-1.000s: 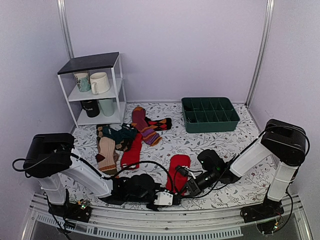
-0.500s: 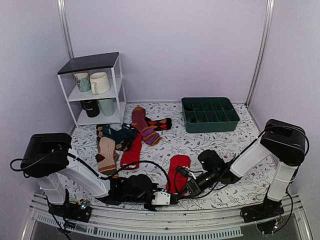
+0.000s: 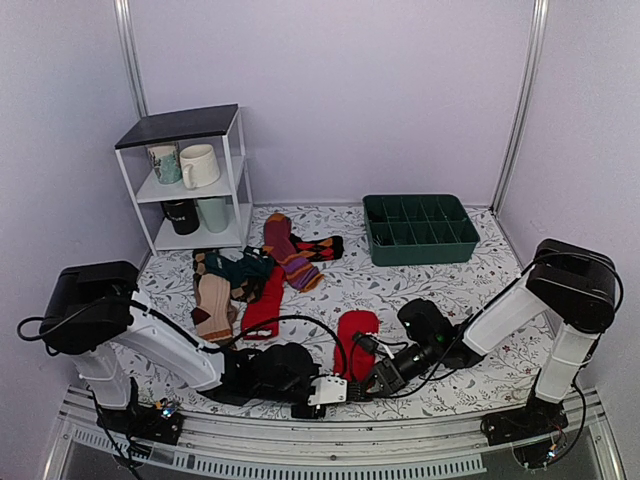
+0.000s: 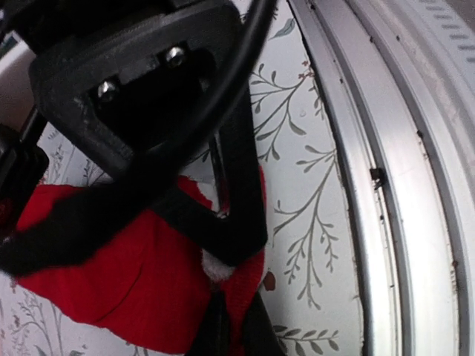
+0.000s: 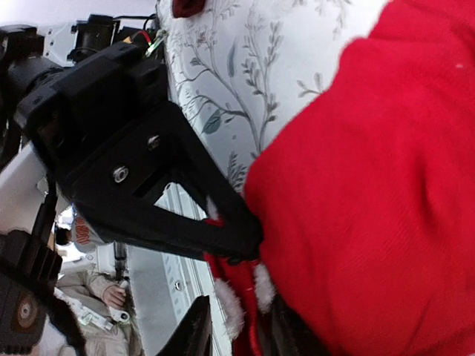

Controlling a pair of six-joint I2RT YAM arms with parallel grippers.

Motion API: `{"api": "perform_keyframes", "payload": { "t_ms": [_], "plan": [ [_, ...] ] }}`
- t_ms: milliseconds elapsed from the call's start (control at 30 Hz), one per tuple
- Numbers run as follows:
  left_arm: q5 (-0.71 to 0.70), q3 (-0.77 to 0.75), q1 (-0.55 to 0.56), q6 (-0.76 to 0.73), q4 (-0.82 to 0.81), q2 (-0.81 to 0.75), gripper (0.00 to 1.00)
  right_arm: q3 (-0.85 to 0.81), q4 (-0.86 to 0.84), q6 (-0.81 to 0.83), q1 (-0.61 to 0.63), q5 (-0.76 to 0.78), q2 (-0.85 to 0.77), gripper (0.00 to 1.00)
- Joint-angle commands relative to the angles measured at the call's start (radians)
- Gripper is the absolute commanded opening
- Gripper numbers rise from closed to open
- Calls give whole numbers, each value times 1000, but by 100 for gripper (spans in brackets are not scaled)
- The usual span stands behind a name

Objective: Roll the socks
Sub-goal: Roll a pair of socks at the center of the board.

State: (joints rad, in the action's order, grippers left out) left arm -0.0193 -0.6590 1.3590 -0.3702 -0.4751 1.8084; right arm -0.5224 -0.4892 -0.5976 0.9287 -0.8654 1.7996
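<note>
Socks: red pair, one laid on the other, at the front middle of the table. The rounded end points toward the back wall. The cream-flecked cuff lies at the near edge, just beside the metal rail.

Step in hand, as I judge it: starting the roll from the cuff. To do it well, catch both layers in one pinch, turn the cuff over tightly toward the far end, and keep the fold square across the width. There is little room by the rail, so the first turn should go away from it.

Left gripper: jaws closed to nothing, red knit and a cream tuft pinched at the tips. It holds the cuff edge.

Right gripper: low at the same cuff from the other side, close to the left one. Jaws are a little apart, with a strip of cuff lying between them. It touches the fabric, but I see no firm pinch.
</note>
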Motion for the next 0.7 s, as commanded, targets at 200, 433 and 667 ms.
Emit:
{"api": "perform_keyframes", "payload": {
  "t_ms": [200, 433, 667],
  "plan": [
    [350, -74, -110, 283, 376, 40, 0, 196, -72, 280, 39, 476, -385, 45],
    [516, -99, -172, 309, 440, 131, 0, 291, -218, 657, 344, 860, -451, 54],
    [530, -90, -182, 310, 438, 142, 0, 167, -95, 809, 517, 1079, -283, 54]
  ]
}}
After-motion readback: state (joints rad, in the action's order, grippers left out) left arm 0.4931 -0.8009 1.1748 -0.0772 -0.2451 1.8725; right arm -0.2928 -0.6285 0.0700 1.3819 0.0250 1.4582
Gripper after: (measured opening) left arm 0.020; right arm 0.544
